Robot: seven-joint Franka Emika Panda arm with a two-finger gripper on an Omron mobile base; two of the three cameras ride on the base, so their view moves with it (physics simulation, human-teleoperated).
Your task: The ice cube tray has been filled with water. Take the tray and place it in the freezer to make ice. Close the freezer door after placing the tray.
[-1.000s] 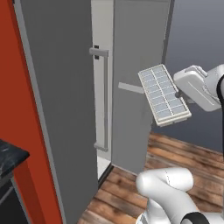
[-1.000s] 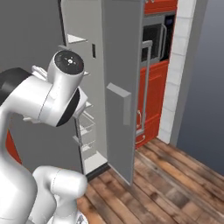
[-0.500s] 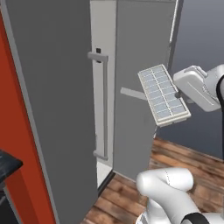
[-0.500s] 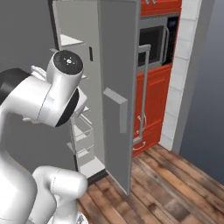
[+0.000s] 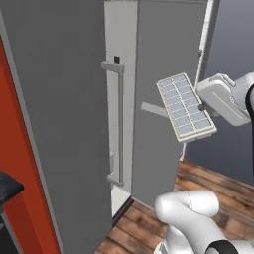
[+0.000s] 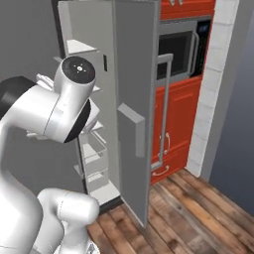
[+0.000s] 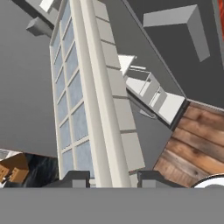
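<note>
My gripper (image 5: 202, 107) is shut on one long side of the ice cube tray (image 5: 184, 106), which hangs tilted in the air in front of the open freezer door (image 5: 163, 149), right of its bar handle (image 5: 119, 124). In the hand view the tray (image 7: 94, 100) runs up from my gripper (image 7: 111, 179), both fingers (image 7: 74, 178) clamped on its rim, and the water (image 7: 74, 92) shows pale blue in the cells. The freezer (image 6: 92, 149) stands open with white shelves, left of the freezer door (image 6: 136, 74). Its shelves (image 7: 151, 94) lie beyond the tray.
A tall grey panel (image 5: 49, 124) stands close on the left, with a black counter corner (image 5: 7, 186) below it. A microwave (image 6: 176, 49), red cabinets (image 6: 176, 124) and a white brick pillar (image 6: 213, 89) are to the right. Wooden floor (image 6: 188, 213) stretches in front.
Both base views have shifted, so the camera has moved toward the freezer. The tray stays in my grip at the same spot relative to the arm.
</note>
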